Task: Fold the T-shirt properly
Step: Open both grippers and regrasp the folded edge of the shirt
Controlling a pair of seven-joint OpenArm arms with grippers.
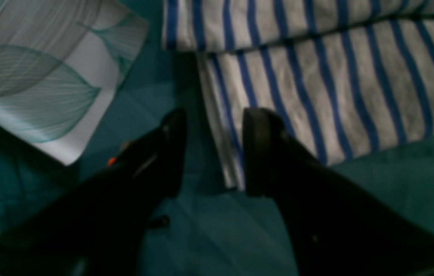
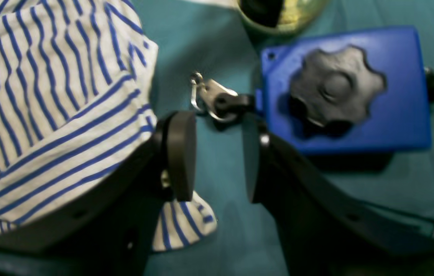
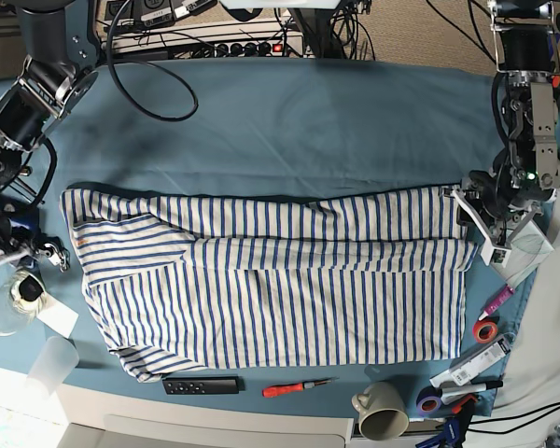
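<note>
Both claws were apart and empty – left gripper [image 1: 213, 153] by the T-shirt [image 3: 280, 280] hem, right gripper [image 2: 219, 157] beside its sleeve – shirt half folded.

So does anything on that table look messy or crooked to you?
The shirt is a little askew: its top part is folded down, but the fold edge runs slanted and the end by the right claw is bunched and uneven. Tools and a mug lie scattered along the front edge. Nothing looks spilled or damaged.
</note>
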